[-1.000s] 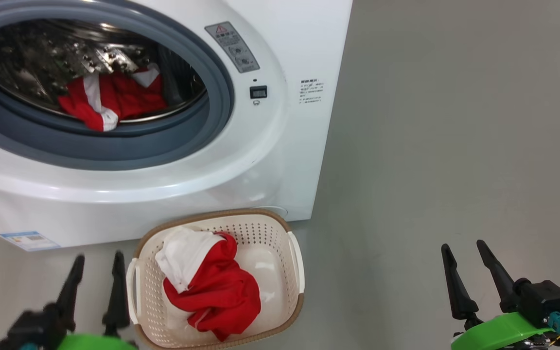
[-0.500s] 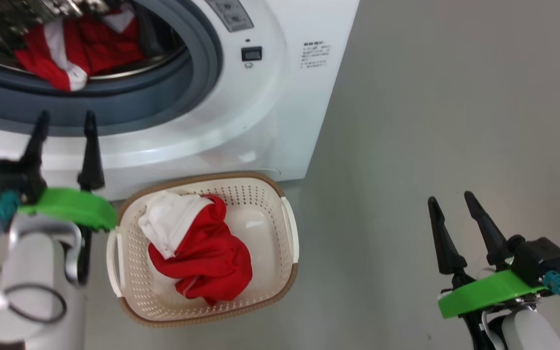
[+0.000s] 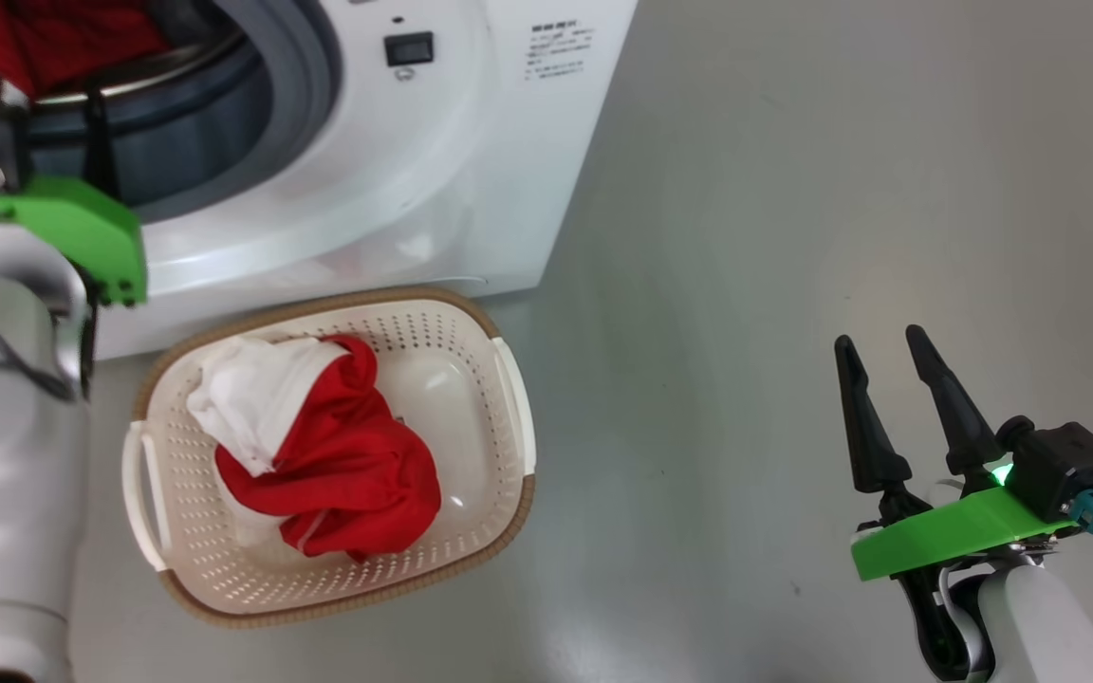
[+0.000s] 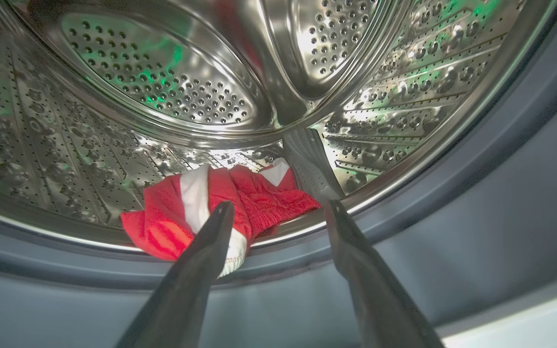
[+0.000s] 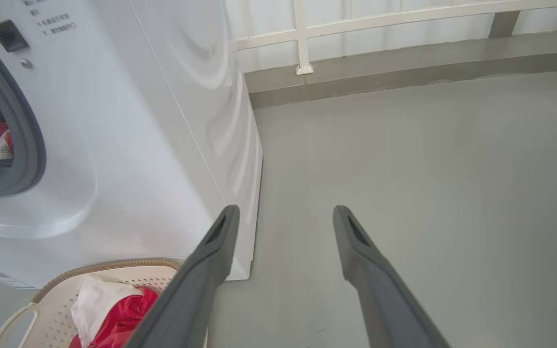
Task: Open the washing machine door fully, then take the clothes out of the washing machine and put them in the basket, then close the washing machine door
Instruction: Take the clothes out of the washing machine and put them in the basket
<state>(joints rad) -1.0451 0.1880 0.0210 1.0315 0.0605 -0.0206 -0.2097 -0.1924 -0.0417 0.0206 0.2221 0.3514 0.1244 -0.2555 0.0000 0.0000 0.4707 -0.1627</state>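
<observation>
The washing machine stands with its mouth open before me. A red garment with a white stripe lies at the front of the steel drum, spilling over the drum's lip just above the grey rubber ring. On the floor below, the basket sits just beside the machine's base and already holds a red and white garment. My left gripper hangs at the mouth, jaws spread wide and empty, aimed at the cloth in the drum. My right gripper hovers over bare floor, well apart from the basket, equally wide and holding nothing.

The risks, as I judge them:
- A shallow pinch on one thin fold could let the cloth slip free and drop short of the basket.
- A low approach could drive a finger into the rubber ring or snag the drum's lip.
- My left arm, close above the basket, could knock it aside.
</observation>
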